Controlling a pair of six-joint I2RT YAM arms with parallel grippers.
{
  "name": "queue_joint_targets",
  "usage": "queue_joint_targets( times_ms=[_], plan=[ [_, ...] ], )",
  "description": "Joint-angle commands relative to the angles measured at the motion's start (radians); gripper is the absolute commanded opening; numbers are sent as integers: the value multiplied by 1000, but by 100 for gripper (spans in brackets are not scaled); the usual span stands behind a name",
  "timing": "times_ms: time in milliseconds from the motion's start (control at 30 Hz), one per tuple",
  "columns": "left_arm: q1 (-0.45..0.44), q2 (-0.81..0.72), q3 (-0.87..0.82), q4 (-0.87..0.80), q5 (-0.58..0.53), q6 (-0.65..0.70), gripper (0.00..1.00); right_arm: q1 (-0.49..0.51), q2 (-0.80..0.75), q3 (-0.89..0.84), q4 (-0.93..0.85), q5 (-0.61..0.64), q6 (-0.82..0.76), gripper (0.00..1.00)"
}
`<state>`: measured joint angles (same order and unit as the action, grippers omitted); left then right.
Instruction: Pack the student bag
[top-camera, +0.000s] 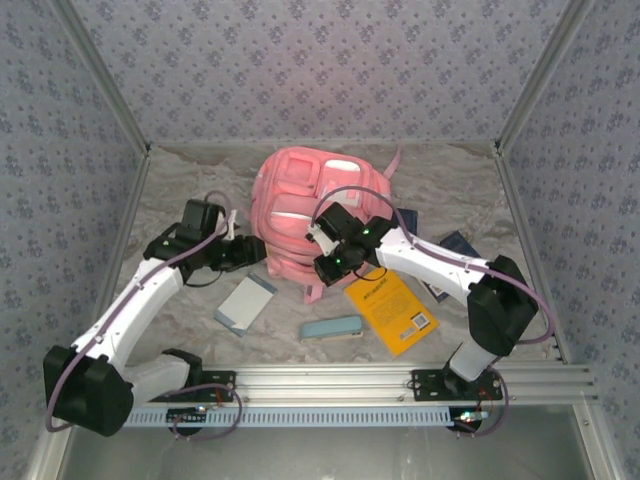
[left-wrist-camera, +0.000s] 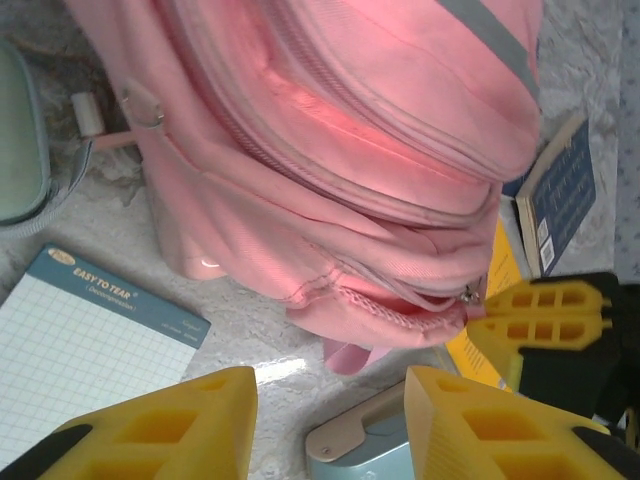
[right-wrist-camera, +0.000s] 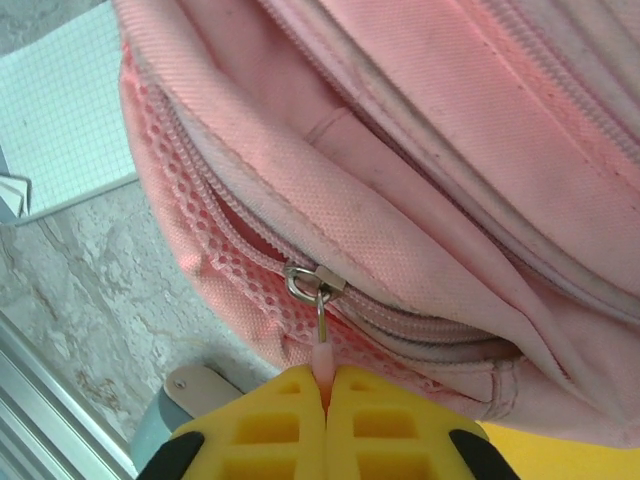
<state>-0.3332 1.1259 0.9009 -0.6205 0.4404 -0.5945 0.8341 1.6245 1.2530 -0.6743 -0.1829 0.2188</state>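
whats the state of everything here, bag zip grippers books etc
student bag, lying front up, front pocket zip partly open
zip pull, pinched by right gripper
right gripper, shut on zip pull
left gripper, open, empty
notepad, lying flat
yellow book, closed
pencil case, looks closed
blue book, closed

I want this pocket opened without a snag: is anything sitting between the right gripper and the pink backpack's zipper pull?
Nothing visible does. The right gripper is shut directly on the zipper pull of the pink backpack, with only the pull's pink tab pinched between its yellow fingertips.
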Motion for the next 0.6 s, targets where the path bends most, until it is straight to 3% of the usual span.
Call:
queue_joint_targets(
  times_ms=[0,133,233,567],
  plan=[
    [8,41,-21,58,12,-170,47,7,-8,-23,-5,10,-10,0],
    [10,64,-71,200,47,-347,56,9,-18,-28,10,-11,-6,0],
    [11,79,-82,287,43,-436,56,12,-20,-35,23,-24,0,0],
    [13,200,-48,297,21,-503,53,13,-35,-46,32,-33,1,0]
  ],
)
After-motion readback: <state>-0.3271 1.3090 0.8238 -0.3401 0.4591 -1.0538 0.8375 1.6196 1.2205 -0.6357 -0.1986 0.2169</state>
